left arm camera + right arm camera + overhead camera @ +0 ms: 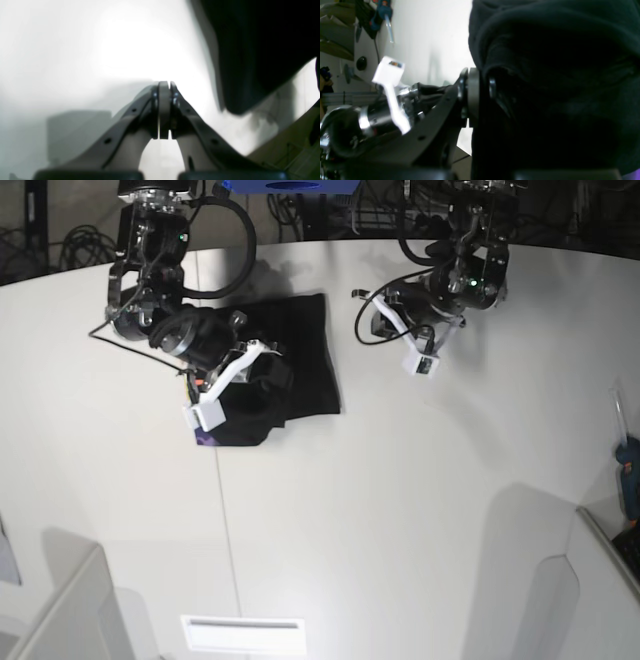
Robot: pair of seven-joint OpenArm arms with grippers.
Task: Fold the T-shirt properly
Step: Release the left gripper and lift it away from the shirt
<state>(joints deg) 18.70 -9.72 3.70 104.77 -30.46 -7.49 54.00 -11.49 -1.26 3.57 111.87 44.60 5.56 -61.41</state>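
The black T-shirt point(300, 355) lies bunched and partly folded on the white table point(400, 500), with a sliver of purple print point(205, 438) at its lower left edge. My right gripper point(262, 375) grips its left part. In the right wrist view the gripper point(481, 96) is shut with black cloth point(557, 87) pinched between the fingers and heaped over the right one. My left gripper point(372, 320) is just right of the shirt, apart from it. In the left wrist view it point(164, 110) is shut and empty, and the shirt point(257, 50) shows at the upper right.
A blue-handled tool point(628, 460) lies at the table's right edge. Grey panels stand at the bottom left point(60, 620) and bottom right point(560, 610). A white slotted plate point(243, 625) sits at the front edge. Cables hang behind both arms.
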